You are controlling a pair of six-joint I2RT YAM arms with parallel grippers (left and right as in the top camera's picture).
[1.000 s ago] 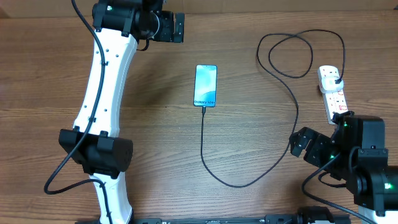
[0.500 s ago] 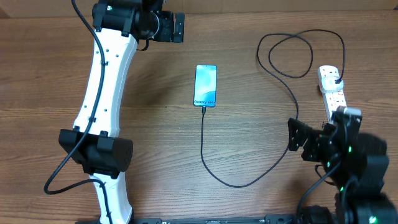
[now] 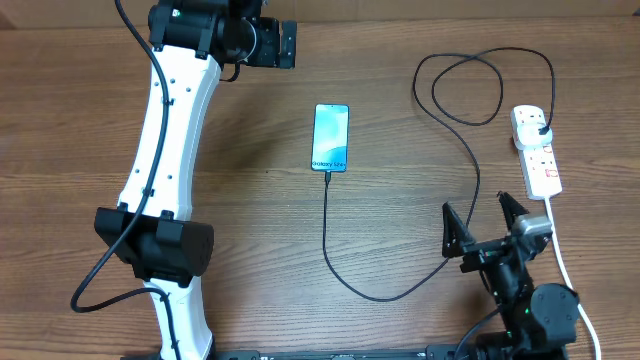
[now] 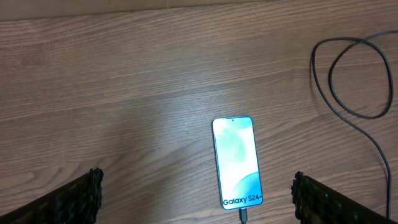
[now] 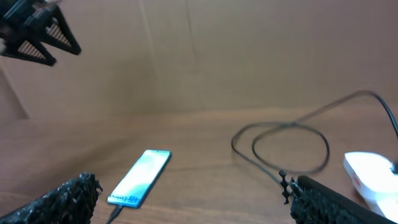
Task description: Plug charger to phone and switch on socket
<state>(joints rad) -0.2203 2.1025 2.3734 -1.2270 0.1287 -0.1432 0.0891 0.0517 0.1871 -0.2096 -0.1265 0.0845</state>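
– Overhead, the phone [image 3: 331,137] sits midway on the worktop [image 3: 80,140], the charger [image 3: 326,230] touching its near end; the socket [image 3: 537,152] is by the right edge. Risk?
– Both gape empty, left gripper [image 3: 292,45] and right gripper [image 3: 476,208]. Reaching the socket, the right may snag the charger and unseat it.

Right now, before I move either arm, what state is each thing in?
Phone: flat on the table, screen lit, charger connector at its bottom edge.
Charger: one end at the phone, plug in the power strip, slack looped.
Power strip: plug inserted; switch position too small to tell.
Left gripper: open, holding nothing.
Right gripper: open, holding nothing.
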